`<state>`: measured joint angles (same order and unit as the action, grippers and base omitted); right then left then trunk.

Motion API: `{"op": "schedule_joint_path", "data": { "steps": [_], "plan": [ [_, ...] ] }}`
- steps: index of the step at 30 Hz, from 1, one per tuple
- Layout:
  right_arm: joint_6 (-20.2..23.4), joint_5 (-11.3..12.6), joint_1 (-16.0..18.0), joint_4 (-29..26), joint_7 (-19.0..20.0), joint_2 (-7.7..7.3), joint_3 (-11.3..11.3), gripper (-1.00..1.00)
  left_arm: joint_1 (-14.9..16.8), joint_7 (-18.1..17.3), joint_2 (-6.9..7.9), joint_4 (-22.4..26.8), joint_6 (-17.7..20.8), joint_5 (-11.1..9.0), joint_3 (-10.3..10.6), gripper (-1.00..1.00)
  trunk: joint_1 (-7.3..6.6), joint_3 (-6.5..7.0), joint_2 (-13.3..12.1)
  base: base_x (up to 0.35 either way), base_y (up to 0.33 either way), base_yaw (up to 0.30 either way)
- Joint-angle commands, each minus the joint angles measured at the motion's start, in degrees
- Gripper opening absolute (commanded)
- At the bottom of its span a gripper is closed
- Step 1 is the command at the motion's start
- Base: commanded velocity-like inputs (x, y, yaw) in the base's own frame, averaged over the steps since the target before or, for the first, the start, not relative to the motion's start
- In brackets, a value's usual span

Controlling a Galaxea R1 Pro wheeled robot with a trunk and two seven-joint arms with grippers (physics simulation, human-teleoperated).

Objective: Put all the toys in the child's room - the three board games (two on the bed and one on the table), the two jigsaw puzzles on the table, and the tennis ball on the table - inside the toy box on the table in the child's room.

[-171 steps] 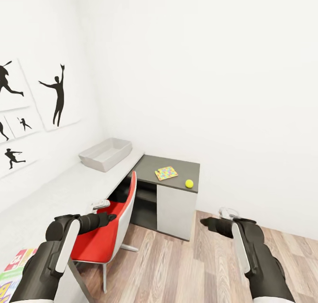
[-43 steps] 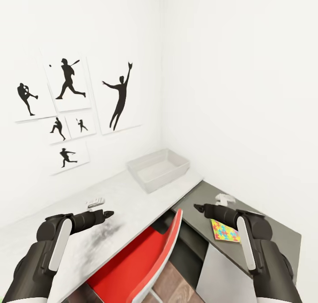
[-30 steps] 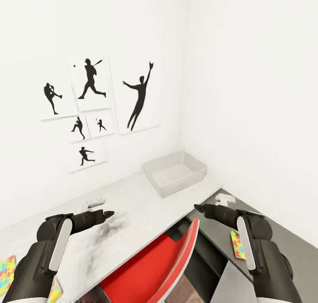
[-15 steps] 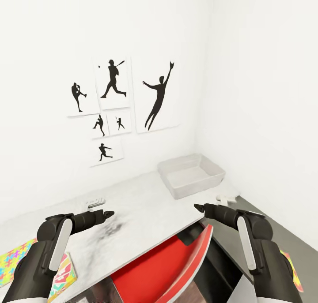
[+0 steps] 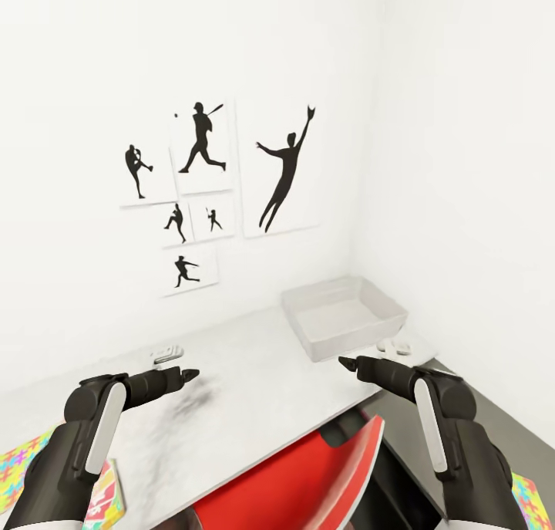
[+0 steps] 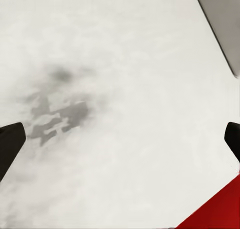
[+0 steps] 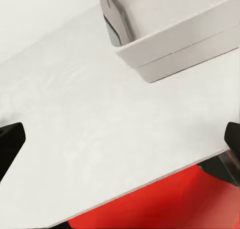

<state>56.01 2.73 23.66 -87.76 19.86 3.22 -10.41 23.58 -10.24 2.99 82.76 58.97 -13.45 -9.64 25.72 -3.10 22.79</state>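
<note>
Both claws spread wide, empty, left claw (image 6: pixel 120 134), right claw (image 7: pixel 120 139) over bare table (image 5: pixel 254 376), toy box (image 5: pixel 343 314) probably near far corner.

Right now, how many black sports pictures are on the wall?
6. A big leaping catcher on the right, a batter top middle, a pitcher at left, two small ones below them, and one lowest. None looks hidden.
</note>
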Motion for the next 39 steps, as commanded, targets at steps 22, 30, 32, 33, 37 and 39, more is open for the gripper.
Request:
{"op": "schedule_joint_path", "data": {
  "steps": [22, 30, 32, 33, 37, 39],
  "plan": [
    [-0.95, 0.27, 0.07, 0.05, 0.26, 0.07, -0.07, 1.00, 0.06, -0.30, -0.09, 0.03, 0.27, 0.09, -0.01, 1.00, 0.06, -0.14, 0.13, 0.103, -0.063, -0.084],
    [-1.36, 0.20, 0.07, 0.05, 0.26, 0.12, -0.05, 1.00, 0.06, -0.29, -0.08, 0.03, 0.27, 0.09, -0.11, 1.00, 0.06, -0.14, 0.13, 0.015, -0.059, -0.008],
    [-1.38, 0.19, 0.07, 0.05, 0.26, 0.12, -0.05, 1.00, 0.06, -0.30, -0.09, 0.03, 0.27, 0.09, -0.14, 1.00, 0.06, -0.14, 0.13, 0.014, -0.163, -0.002],
    [-1.40, 0.18, 0.07, 0.05, 0.26, 0.12, -0.05, 1.00, 0.06, -0.30, -0.09, 0.03, 0.27, 0.09, -0.19, 1.00, 0.06, -0.14, 0.13, 0.043, -0.196, -0.001],
    [-1.42, 0.13, 0.07, 0.05, 0.26, 0.17, -0.05, 1.00, 0.06, -0.30, -0.09, 0.03, 0.27, 0.09, -0.25, 1.00, 0.06, -0.14, 0.13, 0.037, -0.146, -0.001],
    [-1.42, 0.11, 0.07, 0.05, 0.26, 0.18, -0.05, 1.00, 0.06, -0.30, -0.09, 0.03, 0.27, 0.09, -0.26, 1.00, 0.06, -0.14, 0.13, 0.019, -0.075, 0.000]
  ]
}}
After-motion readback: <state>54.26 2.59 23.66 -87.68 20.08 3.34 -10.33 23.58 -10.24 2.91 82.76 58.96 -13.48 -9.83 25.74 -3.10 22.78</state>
